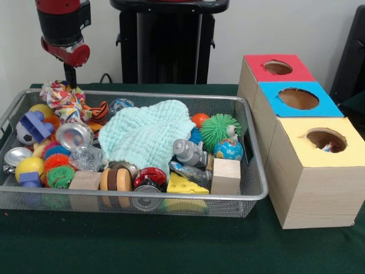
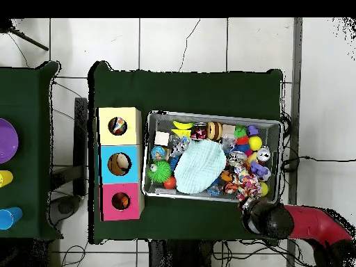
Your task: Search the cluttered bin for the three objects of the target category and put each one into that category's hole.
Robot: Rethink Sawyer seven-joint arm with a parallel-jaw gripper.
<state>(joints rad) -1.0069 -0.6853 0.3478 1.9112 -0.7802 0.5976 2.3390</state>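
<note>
Front view: tool (image 1: 70, 76) hangs over the bin's (image 1: 259, 191) far corner by the rope toy (image 1: 64, 98); its opening cannot be told, nothing seen held. Something shows in the yellow box's (image 1: 319, 188) hole; target category unknown, bin crowded. Overhead view: bin's long axis runs across the tabletop (image 2: 188, 87) toward the boxes; only the yellow box's hole clearly shows contents.

The silver wire mesh bin (image 1: 251, 197) is packed full of toys, with almost no bare floor showing. A big pale green knitted cloth (image 1: 148, 134) covers the middle and hides what lies under it. The three round holes in the red box (image 1: 278, 67), blue box (image 1: 298, 99) and yellow box (image 1: 325, 140) are open from above.
</note>
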